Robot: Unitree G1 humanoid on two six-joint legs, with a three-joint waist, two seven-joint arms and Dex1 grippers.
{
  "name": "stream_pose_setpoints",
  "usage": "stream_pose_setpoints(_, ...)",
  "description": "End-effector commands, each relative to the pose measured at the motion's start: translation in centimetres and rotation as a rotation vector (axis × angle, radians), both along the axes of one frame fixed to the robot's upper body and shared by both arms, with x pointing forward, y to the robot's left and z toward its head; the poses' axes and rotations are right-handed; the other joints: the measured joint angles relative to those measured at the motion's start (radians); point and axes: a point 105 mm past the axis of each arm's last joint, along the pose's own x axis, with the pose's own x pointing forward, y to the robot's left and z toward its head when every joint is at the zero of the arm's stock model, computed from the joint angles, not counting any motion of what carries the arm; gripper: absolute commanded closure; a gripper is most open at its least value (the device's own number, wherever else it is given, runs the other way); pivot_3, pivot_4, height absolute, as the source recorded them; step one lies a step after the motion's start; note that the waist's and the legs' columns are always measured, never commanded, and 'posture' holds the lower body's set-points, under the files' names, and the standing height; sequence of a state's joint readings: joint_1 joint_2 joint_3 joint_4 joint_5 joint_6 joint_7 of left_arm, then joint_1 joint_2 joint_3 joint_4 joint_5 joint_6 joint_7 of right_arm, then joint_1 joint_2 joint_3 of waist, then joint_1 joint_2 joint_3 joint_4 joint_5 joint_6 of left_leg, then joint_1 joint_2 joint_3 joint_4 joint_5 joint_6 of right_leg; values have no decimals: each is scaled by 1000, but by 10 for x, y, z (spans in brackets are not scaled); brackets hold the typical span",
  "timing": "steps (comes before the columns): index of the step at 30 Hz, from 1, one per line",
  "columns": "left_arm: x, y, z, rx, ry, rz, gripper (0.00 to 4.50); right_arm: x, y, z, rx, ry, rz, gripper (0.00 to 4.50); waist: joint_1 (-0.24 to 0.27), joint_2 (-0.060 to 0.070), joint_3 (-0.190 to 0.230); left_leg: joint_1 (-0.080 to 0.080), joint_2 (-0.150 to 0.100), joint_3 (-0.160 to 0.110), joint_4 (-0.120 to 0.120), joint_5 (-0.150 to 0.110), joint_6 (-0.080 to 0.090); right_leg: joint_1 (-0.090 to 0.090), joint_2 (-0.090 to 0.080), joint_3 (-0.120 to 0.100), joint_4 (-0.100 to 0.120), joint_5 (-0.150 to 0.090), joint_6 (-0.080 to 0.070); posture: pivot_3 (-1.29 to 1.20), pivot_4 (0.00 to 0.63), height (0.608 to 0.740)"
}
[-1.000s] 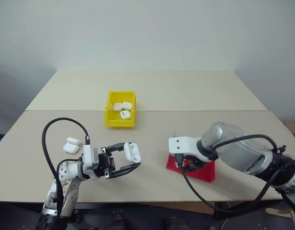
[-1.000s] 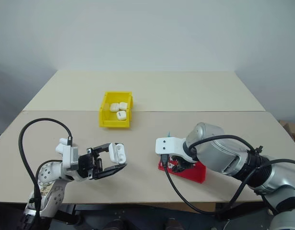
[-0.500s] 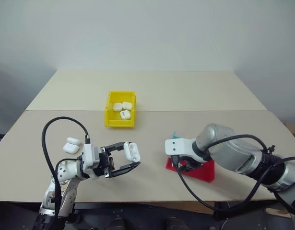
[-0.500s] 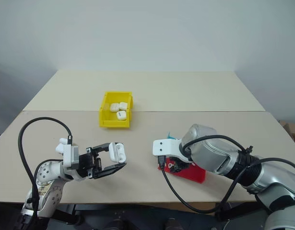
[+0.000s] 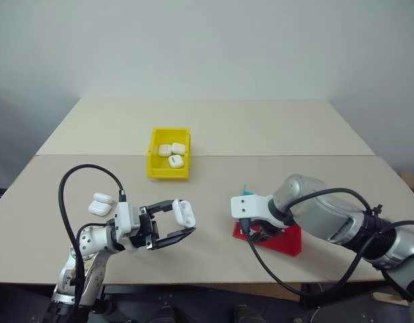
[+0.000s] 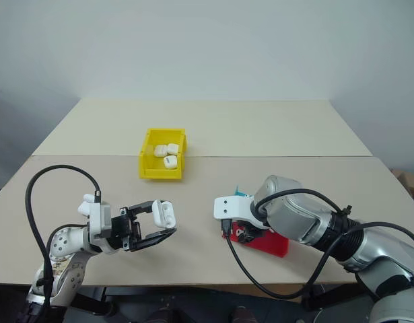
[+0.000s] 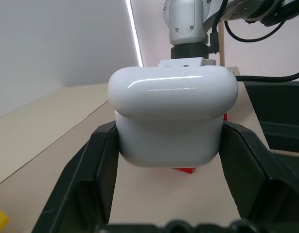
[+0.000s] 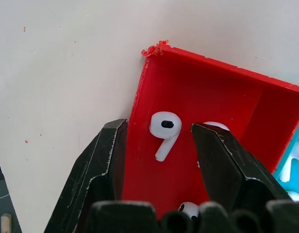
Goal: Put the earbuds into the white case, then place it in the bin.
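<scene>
On the left side of the bench (image 5: pixel 274 128), two spare white cases (image 5: pixel 99 204) lie together, just behind the left arm. The left gripper (image 5: pixel 183 225) points toward the right, its jaws clenched on the white case (image 5: pixel 184 212), which it holds up off the bench with the lid open; the left wrist view shows the case (image 7: pixel 172 114) pinched between both black fingers (image 7: pixel 98 160). Farther back, near the middle of the bench, stands the yellow bin (image 5: pixel 169 163) with three white cases (image 5: pixel 173 153) inside it. To the right, the right gripper (image 8: pixel 161 145) points steeply down at the red tray (image 5: pixel 285 243). Its jaws stand apart, grasping nothing: one finger is outside the tray's red wall, the other inside the tray. Between them an earbud (image 8: pixel 164 132) lies on the red floor, and more earbuds (image 8: pixel 190 209) show partly near the fingers. A light blue compartment (image 8: pixel 291 165) adjoins the red one.
</scene>
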State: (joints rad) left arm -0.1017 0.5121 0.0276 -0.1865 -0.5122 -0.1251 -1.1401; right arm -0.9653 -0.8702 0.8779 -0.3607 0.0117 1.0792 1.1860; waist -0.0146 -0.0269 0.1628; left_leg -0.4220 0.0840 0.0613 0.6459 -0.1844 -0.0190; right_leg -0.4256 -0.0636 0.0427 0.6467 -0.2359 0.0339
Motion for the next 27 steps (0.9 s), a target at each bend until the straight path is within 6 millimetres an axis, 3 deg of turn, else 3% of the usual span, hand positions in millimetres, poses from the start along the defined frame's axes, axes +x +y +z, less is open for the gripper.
stream_pose_setpoints(1, -1, 0, 7, 2, -30, 4, 1720, 2, 2, 5, 8, -31, 19, 1963, 0, 0, 0, 0, 0, 0, 0, 0, 0, 0, 0, 0, 0, 0, 0, 0, 150, 740)
stream_pose_setpoints(11, -1, -2, 6, 19, -14, 13, 1720, 3, 3, 5, 10, -40, 24, 1963, 0, 0, 0, 0, 0, 0, 0, 0, 0, 0, 0, 0, 0, 0, 0, 0, 150, 740)
stream_pose_setpoints(14, 0, -2, 5, 27, -8, 16, 1720, 5, 3, 4, 5, -52, 24, 2537, 0, 0, 0, 0, 0, 0, 0, 0, 0, 0, 0, 0, 0, 0, 0, 0, 150, 740)
stream_pose_setpoints(16, -1, -3, 5, 29, -4, 17, 1720, 5, 3, 4, 6, -54, 24, 3194, 0, 0, 0, 0, 0, 0, 0, 0, 0, 0, 0, 0, 0, 0, 0, 0, 150, 740)
stream_pose_setpoints(27, 0, -3, 4, 33, -1, 28, 1720, 6, 2, 2, -2, -60, 25, 3194, 0, 0, 0, 0, 0, 0, 0, 0, 0, -1, 0, 0, 0, 0, 0, 0, 150, 740)
